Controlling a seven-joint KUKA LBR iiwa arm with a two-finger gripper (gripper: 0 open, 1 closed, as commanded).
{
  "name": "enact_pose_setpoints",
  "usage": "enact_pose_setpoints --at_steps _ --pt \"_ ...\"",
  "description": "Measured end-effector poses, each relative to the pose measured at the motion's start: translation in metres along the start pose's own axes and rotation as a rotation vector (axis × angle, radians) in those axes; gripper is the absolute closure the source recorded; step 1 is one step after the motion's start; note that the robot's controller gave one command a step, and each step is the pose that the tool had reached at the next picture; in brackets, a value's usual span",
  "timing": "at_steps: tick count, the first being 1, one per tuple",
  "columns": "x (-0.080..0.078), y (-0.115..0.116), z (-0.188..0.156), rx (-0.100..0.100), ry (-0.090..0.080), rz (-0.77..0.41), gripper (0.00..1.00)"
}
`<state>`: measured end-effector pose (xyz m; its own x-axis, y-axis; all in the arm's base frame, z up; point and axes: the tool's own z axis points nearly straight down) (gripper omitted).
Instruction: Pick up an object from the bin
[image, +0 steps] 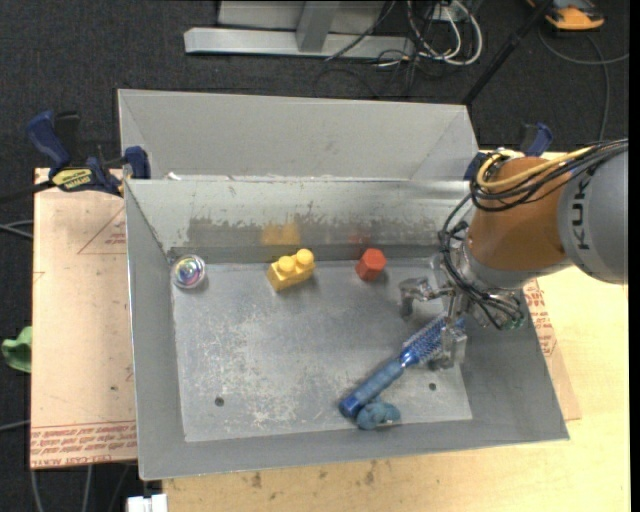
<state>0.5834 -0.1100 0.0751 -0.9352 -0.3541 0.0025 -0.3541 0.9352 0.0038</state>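
Gripper (445, 335): low over the right side of the grey bin (280, 360), at the upper-right end of a blue brush (400, 368). How far open it is, and whether it has hold of anything, cannot be told from this angle.
Arm: reaches in from the right, its orange cover (510, 220) above the bin's right wall.
Brush, position: flat on the floor, right of centre and toward the near wall.
Brush, long axis: diagonal, with the bristled end up-right under the gripper and the handle end pointing down-left.
Neighbour: 1 small blue lump (378, 416) just beside the handle end, possibly touching it.
Farther off: 1 red cylinder (372, 263), 1 yellow brick (291, 269) and 1 shiny ball (188, 272) along the far wall, well apart from the gripper.
Risk: a grasp this near one end would likely leave the long handle hanging, so the brush could pivot or slip free on the lift.
Risk, second: soft bristles may give a poor hold.
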Motion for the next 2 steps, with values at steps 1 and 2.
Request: enact_pose_setpoints --at_steps 1,2 --pt "-0.001 -0.001 -0.003 0.002 -0.004 0.000 1.00" --pt "-0.051 0.088 -0.137 0.005 -0.015 -0.048 1.00"
